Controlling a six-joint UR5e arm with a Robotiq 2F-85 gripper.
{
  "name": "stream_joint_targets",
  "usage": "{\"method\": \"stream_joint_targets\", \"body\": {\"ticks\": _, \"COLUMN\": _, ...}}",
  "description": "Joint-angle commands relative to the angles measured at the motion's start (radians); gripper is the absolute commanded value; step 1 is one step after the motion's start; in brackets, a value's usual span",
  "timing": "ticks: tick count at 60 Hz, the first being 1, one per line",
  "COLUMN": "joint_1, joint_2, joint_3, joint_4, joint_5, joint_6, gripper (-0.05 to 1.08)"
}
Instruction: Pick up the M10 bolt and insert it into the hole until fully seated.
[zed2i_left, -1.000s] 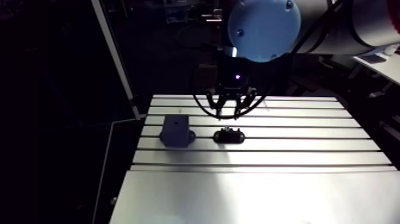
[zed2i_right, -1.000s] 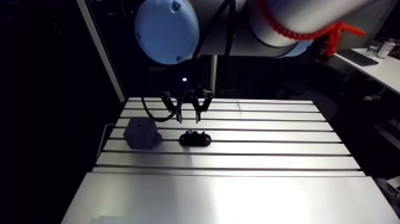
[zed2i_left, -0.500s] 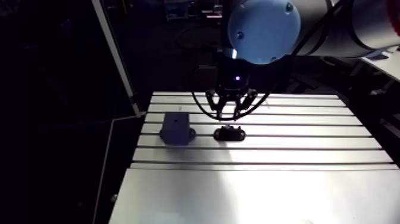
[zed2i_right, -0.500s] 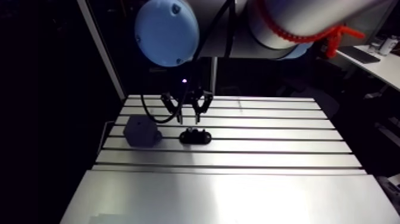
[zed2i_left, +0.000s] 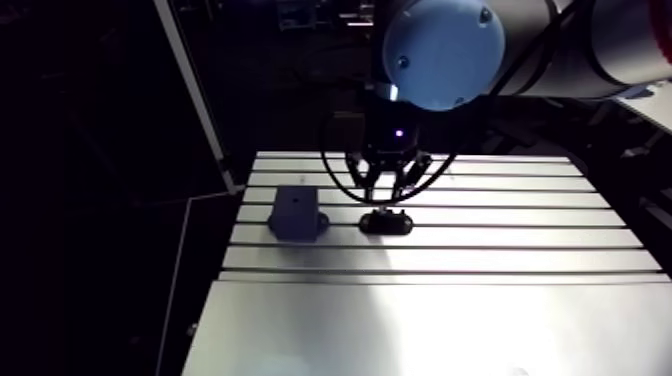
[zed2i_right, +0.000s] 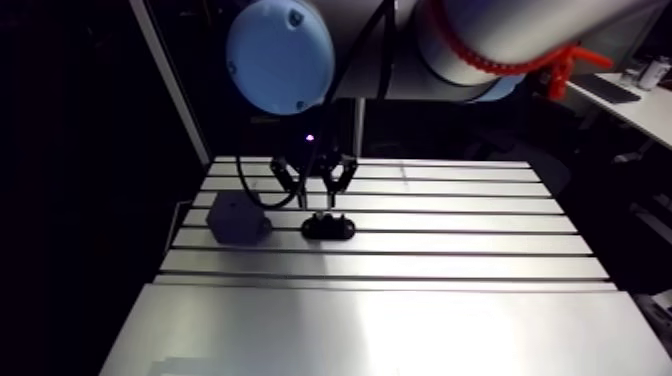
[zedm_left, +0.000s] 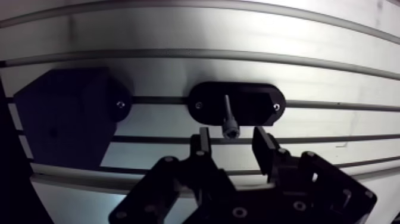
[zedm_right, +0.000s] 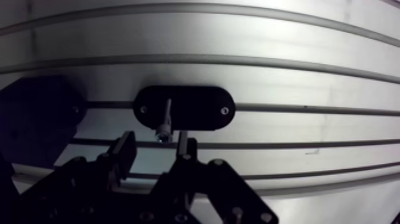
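Nearest bit of the table (zed2i_left: 420, 320) is plain plate, and the slots start further back. On the slotted part there's a dark block (zed2i_left: 296, 214) on the left and a black oval holder (zed2i_left: 386, 222) a bit to its right, not touching. The M10 bolt (zedm_left: 228, 116) stands in that holder, head up. The gripper (zedm_left: 231, 136) hovers right over it, fingers spread either side of the head, not touching it.

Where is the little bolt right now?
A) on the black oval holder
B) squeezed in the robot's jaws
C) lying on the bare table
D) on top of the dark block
A: the bolt sits on the black oval holder, and the jaws are open, not touching it.
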Motion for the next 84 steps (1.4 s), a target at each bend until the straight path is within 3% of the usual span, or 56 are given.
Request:
{"method": "stream_joint_targets", "body": {"ticks": 1, "joint_1": 0.000, "joint_2": 0.005, "joint_3": 0.004, "joint_4": 0.000, "joint_5": -0.001, "joint_6": -0.001, "gripper": 0.51}}
{"method": "stream_joint_targets", "body": {"ticks": 84, "joint_1": 0.008, "joint_2": 0.002, "joint_3": 0.006, "joint_4": 0.000, "joint_5": -0.004, "joint_6": -0.008, "gripper": 0.51}}
